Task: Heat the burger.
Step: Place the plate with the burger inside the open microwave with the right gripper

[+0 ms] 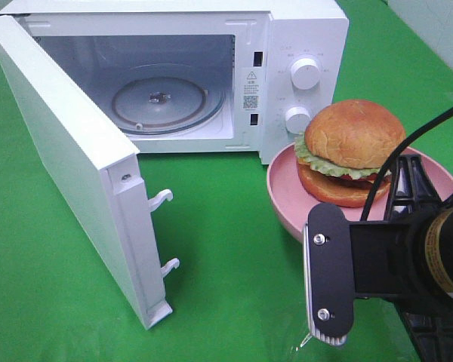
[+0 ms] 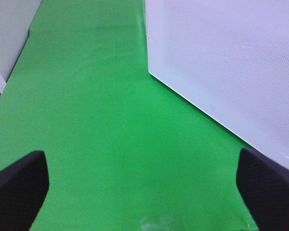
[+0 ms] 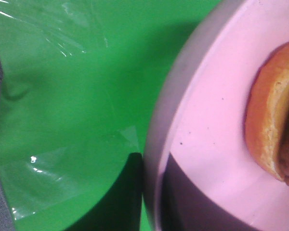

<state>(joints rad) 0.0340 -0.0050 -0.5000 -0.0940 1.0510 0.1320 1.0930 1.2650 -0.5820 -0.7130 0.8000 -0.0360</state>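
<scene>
The burger (image 1: 352,153) with its golden bun, lettuce and patty sits on a pink plate (image 1: 285,188) to the right of the open microwave (image 1: 302,30). My right gripper (image 1: 410,162) reaches in from the lower right and is shut on the plate's near rim (image 3: 156,159); one dark finger (image 3: 192,202) lies inside the rim, beside the burger's lower bun (image 3: 269,120). Whether the plate rests on the cloth I cannot tell. My left gripper (image 2: 144,192) stands open over bare green cloth, next to the outer face of the microwave door (image 2: 231,62); it is out of the high view.
The microwave door (image 1: 68,158) swings out to the left, its latch hooks (image 1: 160,200) pointing right. A glass turntable (image 1: 166,102) lies in the cavity. Two white knobs (image 1: 305,73) are on the panel beside the plate. Green cloth (image 1: 226,256) covers the table.
</scene>
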